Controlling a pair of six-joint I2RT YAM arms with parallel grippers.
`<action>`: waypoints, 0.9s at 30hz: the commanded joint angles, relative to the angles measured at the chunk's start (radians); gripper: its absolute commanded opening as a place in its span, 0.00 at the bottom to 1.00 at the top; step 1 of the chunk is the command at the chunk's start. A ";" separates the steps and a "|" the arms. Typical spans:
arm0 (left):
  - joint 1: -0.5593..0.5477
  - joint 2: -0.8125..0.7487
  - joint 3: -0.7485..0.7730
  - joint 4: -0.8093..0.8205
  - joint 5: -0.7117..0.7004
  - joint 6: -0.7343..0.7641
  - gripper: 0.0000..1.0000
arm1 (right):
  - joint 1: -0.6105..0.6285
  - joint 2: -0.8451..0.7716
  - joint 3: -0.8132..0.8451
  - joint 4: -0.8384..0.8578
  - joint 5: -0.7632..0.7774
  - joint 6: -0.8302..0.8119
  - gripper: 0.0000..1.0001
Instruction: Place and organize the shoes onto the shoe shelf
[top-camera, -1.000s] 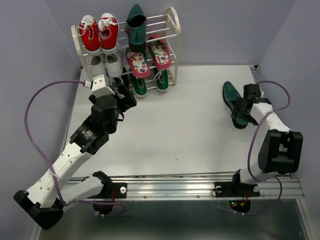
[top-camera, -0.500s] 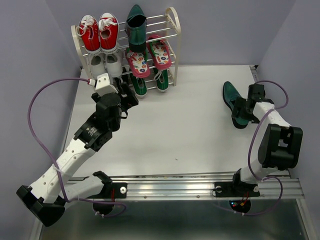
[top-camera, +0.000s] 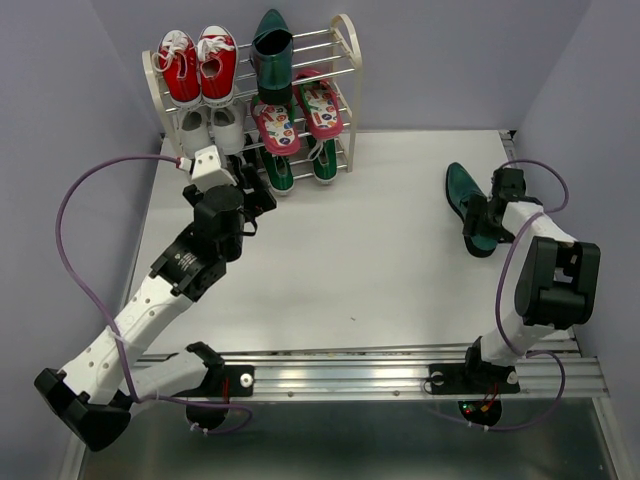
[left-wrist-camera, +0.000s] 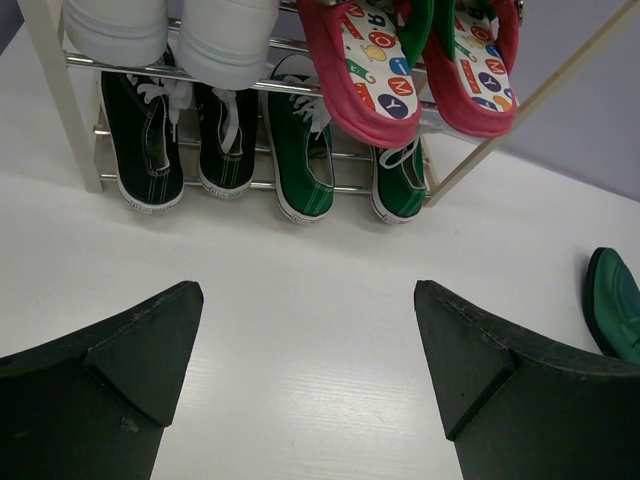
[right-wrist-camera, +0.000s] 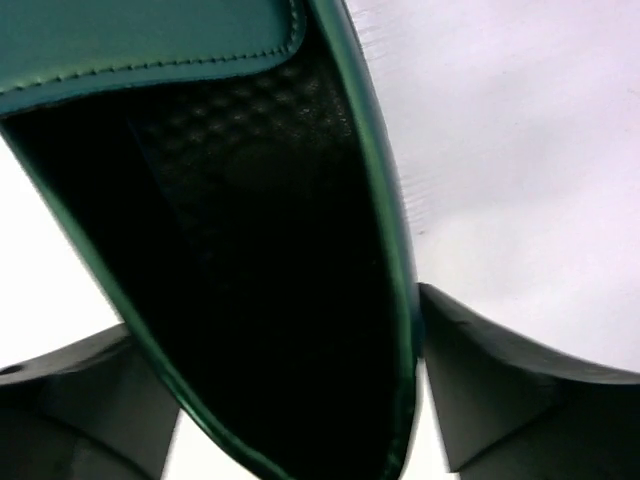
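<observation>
A white tabletop (top-camera: 350, 260) seen from above, with a small three-tier shoe shelf (top-camera: 352, 70) standing at its far left corner. The shelf is almost full: red sneakers (top-camera: 198, 65) and one dark green glossy loafer (top-camera: 271, 55) are on the top tier, the flip-flops (top-camera: 320, 105) in the middle, and the green sneakers (left-wrist-camera: 300, 170) at the bottom. The matching second loafer (top-camera: 468, 205) lies alone near the right edge of the tabletop, well apart from the shelf. The right gripper (right-wrist-camera: 272, 310) is down at this loafer's heel end, one finger on either side of the dark opening. It is not yet clenched on the shoe, only straddling it; whether it has started to close cannot be told from these views. The left gripper (left-wrist-camera: 308, 290) hovers in front of the shelf's lower tiers, released and holding nothing. The likely trouble is the grip. The loafer's skin is smooth and shiny, and a hold at the heel end alone could let the toe droop or the shoe twist and slip out during the long carry across to the shelf. The free spot beside the first loafer looks narrow. A tilted arrival could knock that shoe off the thin rods or catch the shelf's side frame. The left arm also stands close to the shelf, so the two arms could crowd each other there.
</observation>
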 joint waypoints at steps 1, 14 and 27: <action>-0.001 0.013 0.037 0.017 -0.036 0.005 0.99 | -0.005 -0.008 0.019 0.059 0.017 -0.013 0.78; -0.001 0.029 0.044 0.015 -0.010 -0.003 0.99 | -0.005 -0.109 0.005 0.090 -0.148 0.007 0.01; -0.001 0.020 0.040 -0.007 -0.033 -0.044 0.99 | 0.227 -0.378 -0.027 0.197 -0.079 0.027 0.01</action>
